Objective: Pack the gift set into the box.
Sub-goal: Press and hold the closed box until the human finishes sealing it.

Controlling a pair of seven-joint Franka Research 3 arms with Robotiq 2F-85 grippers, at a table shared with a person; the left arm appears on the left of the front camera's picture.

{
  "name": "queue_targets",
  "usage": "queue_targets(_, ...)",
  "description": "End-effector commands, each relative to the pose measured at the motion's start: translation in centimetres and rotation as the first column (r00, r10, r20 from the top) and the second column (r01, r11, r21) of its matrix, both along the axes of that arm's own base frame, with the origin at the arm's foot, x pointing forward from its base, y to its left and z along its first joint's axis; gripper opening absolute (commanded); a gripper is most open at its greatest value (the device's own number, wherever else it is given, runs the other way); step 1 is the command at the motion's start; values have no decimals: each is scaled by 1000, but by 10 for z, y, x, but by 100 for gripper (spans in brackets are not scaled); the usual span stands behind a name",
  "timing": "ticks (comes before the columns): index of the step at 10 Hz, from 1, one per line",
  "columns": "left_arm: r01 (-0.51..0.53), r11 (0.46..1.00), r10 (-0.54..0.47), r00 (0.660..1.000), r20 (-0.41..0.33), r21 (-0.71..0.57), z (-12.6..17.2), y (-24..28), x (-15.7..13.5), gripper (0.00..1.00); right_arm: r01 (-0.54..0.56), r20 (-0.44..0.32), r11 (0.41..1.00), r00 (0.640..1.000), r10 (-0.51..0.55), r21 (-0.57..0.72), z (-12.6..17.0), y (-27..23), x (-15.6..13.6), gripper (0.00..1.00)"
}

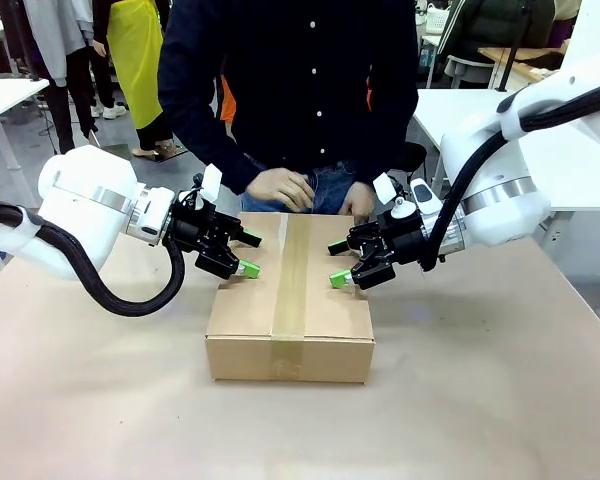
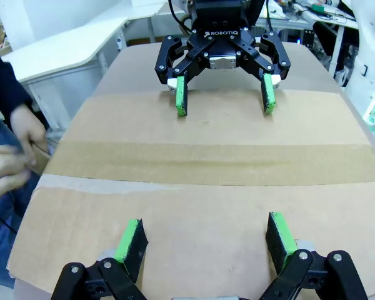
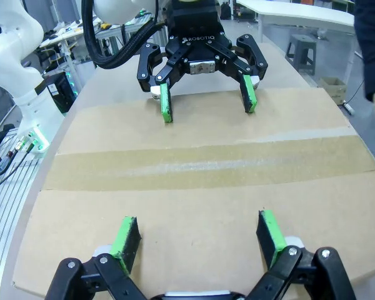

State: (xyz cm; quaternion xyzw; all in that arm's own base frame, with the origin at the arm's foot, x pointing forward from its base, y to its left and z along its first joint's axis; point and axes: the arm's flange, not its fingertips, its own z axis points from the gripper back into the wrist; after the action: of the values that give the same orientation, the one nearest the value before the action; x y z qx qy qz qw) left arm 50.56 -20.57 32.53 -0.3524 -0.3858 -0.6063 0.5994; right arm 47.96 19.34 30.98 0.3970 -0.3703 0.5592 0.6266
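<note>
Closed carton at mid-surface, a spread gripper at each end.

The box (image 1: 290,300) is plain brown corrugated cardboard, low and wide, its flaps shut and sealed by a strip of brown tape (image 1: 291,275) along the top seam. The left gripper (image 1: 248,253) and right gripper (image 1: 336,263) hover over its top at opposite sides, fingers spread, pinching nothing. The person's hands (image 1: 283,188) sit at the box's far edge, one partly hidden behind the right gripper. The contents are hidden.
</note>
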Motion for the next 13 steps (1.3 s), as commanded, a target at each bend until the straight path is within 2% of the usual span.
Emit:
queue_targets(1, 4, 1000, -4, 1000, 1, 2, -2, 0, -1, 100, 3, -1, 1000, 1000, -3, -5, -2, -1, 0, 100)
queue_targets(2, 4, 1000, -4, 1000, 1, 2, -2, 0, -1, 100, 0, 0, 1000, 1000, 0, 0, 0, 0, 0, 100)
queue_targets(3, 0, 1000, 0, 1000, 0, 0, 0, 0, 0, 100, -66, -84, 997, 994, 68, 28, -13, 12, 8, 100)
queue_targets(4, 62, 998, -61, 997, 40, -27, 24, -3, -11, 100, -154, -23, 988, 988, 154, 28, 5, 25, -2, 100)
queue_targets(5, 141, 988, -135, 986, 98, -61, 62, 2, -33, 100, -187, 59, 982, 981, 184, 40, 41, 22, -22, 100)
queue_targets(6, 175, 980, -159, 974, 159, -92, 92, 18, -60, 100, -215, 137, 974, 970, 203, 78, 72, 3, -46, 100)
queue_targets(7, 218, 964, -183, 960, 212, -154, 113, 44, -84, 100, -228, 180, 959, 964, 197, 167, 93, -26, -66, 100)
queue_targets(8, 244, 945, -187, 949, 253, -216, 119, 74, -104, 100, -224, 195, 935, 965, 173, 275, 102, -63, -79, 100)
queue_targets(9, 240, 926, -154, 945, 288, -292, 112, 111, -119, 100, -161, 200, 900, 976, 85, 406, 101, -109, -92, 100)
queue_targets(10, 202, 898, -85, 951, 297, -391, 98, 147, -132, 100, -64, 209, 847, 976, -57, 528, 95, -153, -103, 100)
queue_targets(11, 227, 858, -65, 938, 342, -461, 79, 178, -148, 100, 65, 186, 761, 953, -239, 646, 85, -190, -116, 100)
queue_targets(12, 122, 833, 71, 944, 323, -540, 61, 202, -159, 100, 147, 176, 676, 906, -385, 723, 74, -217, -127, 100)
queue_targets(13, 114, 792, 94, 948, 304, -600, 51, 211, -163, 100, 210, 156, 643, 872, -464, 737, 65, -224, -127, 100)
